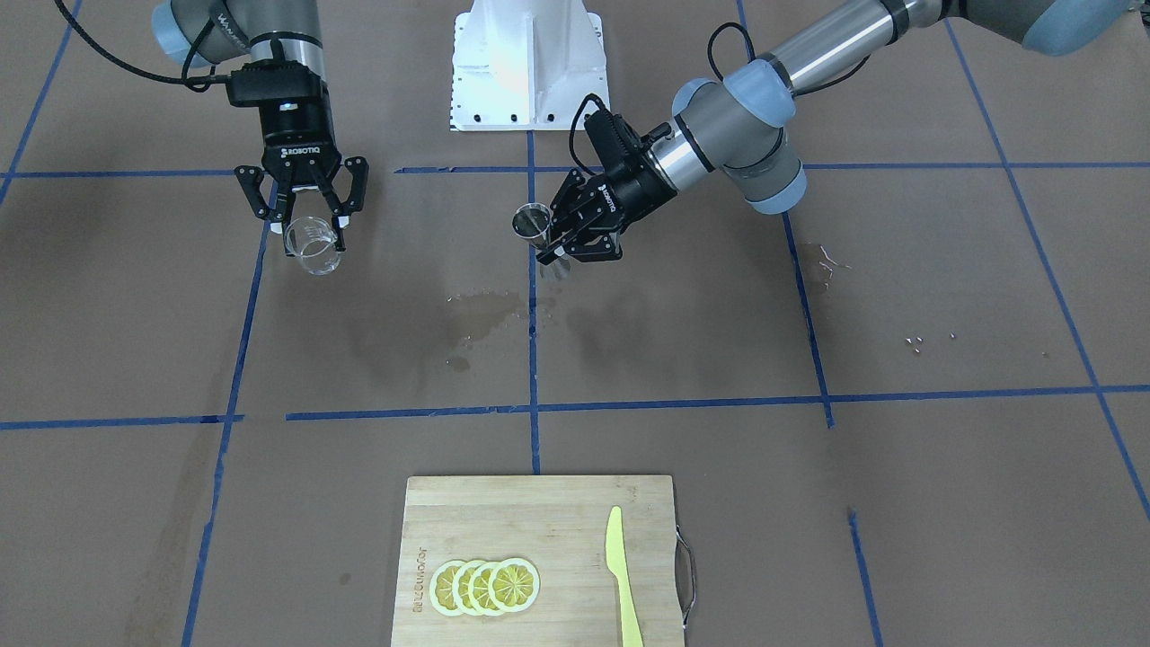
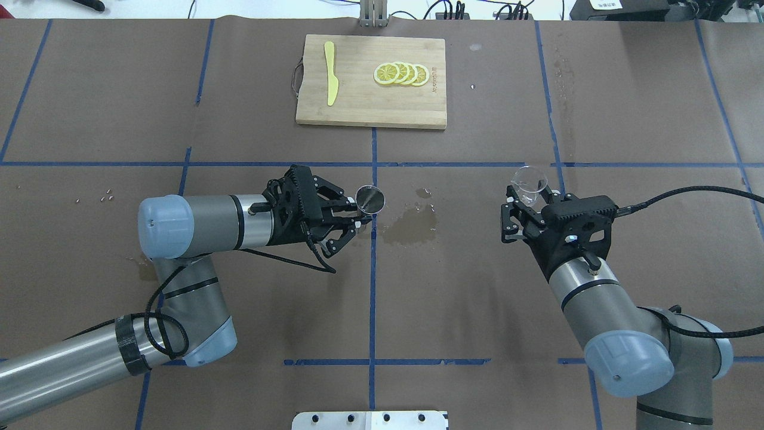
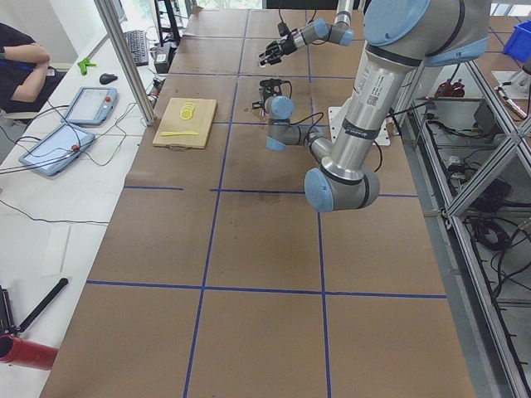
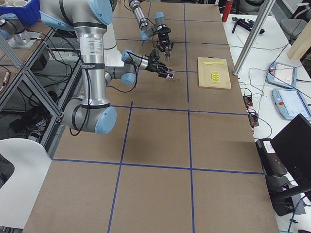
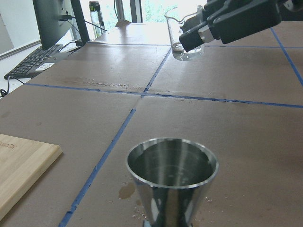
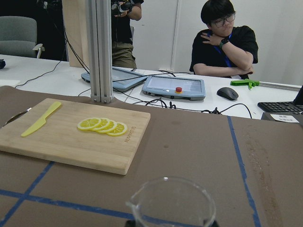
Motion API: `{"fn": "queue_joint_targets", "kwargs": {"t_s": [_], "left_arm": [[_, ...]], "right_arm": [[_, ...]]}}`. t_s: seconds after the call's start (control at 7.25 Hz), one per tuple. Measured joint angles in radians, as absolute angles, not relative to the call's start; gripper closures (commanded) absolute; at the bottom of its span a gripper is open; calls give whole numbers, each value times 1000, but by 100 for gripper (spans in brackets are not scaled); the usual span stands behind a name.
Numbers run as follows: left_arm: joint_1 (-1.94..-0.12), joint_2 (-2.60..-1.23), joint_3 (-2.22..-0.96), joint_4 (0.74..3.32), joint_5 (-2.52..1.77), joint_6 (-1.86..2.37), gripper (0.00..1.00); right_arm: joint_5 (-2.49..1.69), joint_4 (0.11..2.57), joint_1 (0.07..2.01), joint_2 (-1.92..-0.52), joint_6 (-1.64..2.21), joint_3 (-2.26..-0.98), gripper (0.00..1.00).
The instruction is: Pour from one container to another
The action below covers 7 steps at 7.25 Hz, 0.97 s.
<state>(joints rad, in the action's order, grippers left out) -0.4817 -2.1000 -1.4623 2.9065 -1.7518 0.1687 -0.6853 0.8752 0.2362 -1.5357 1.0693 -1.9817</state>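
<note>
The steel jigger (image 2: 370,200) is held up in the air near the table's centre line, with my left gripper (image 2: 360,216) shut on its narrow waist. The left wrist view looks down into the jigger's open top cone (image 5: 172,170). The clear glass tumbler (image 2: 530,184) is off to the right and held above the table, with my right gripper (image 2: 528,202) shut on it. From the front camera the tumbler (image 1: 313,244) hangs between the right gripper's fingers (image 1: 340,220). The left gripper (image 1: 564,250) holds the jigger (image 1: 532,222) well apart from it. The tumbler's rim (image 6: 173,201) fills the bottom of the right wrist view.
A wet patch (image 2: 412,224) darkens the paper between the two grippers. At the far side lies a wooden cutting board (image 2: 370,107) with lemon slices (image 2: 401,73) and a yellow knife (image 2: 330,71). The white robot base (image 1: 528,63) sits at the near edge.
</note>
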Motion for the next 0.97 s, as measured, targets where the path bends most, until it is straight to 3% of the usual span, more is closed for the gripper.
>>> {"fn": "queue_joint_targets", "kwargs": {"t_s": [0.69, 0.97], "left_arm": [[-481, -2100, -1463, 2906, -1752, 170, 100], [-480, -2100, -1463, 2906, -1752, 169, 100]], "right_arm": [[-574, 361, 232, -1608, 1078, -1598, 100], [-540, 289, 222, -1609, 1078, -1527, 100]]}}
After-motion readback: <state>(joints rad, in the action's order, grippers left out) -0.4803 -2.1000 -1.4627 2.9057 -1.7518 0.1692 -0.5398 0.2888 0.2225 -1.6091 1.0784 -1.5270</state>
